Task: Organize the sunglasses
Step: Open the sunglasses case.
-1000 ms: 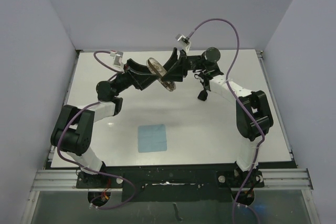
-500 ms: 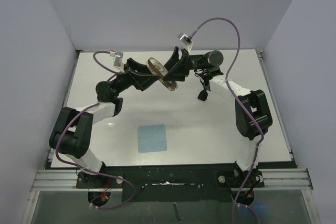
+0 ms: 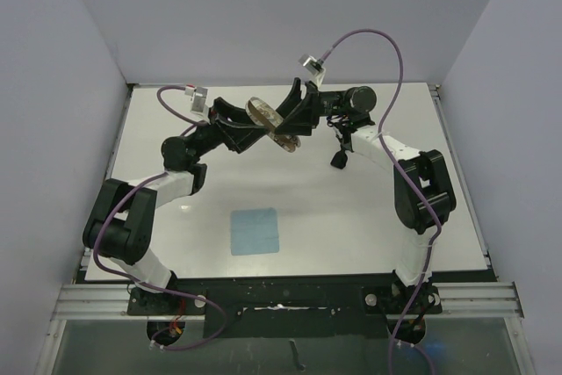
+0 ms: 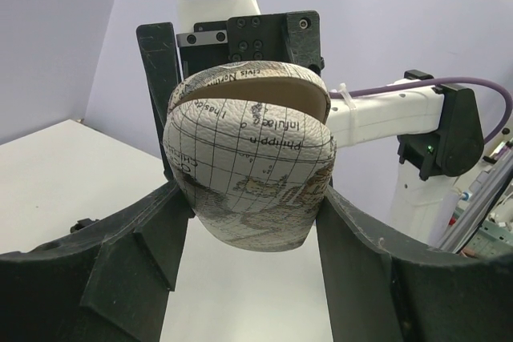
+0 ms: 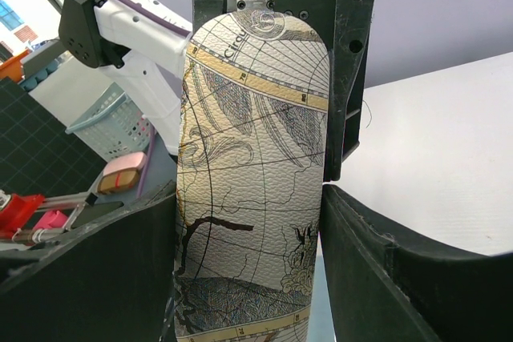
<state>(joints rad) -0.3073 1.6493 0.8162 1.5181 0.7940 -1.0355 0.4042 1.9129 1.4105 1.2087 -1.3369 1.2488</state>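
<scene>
1. The left gripper (image 3: 248,126) clamps one end of the case (image 3: 266,116). In the left wrist view its two fingers (image 4: 132,266) press against both sides of the case's rounded end (image 4: 248,174).
2. The right gripper (image 3: 297,114) grips the same case from the opposite side. In the right wrist view the case (image 5: 252,182) runs lengthwise between its jaws, touching both.
3. The case is oblong and grey-beige with a map print. It is held in the air between the two grippers, above the far middle of the table (image 3: 369,217).
4. From the left wrist, the case's seam is parted slightly at the top and shows the tan inside.
5. The sunglasses (image 3: 337,161) are small and all black. They lie on the table just beside the right arm, right of centre, nearer than the lifted case and apart from it.
6. The sunglasses touch neither gripper. They are too small to tell whether they are folded.
7. The light blue square cloth (image 3: 255,230) lies flat on the table, near centre and well apart from the sunglasses.
</scene>
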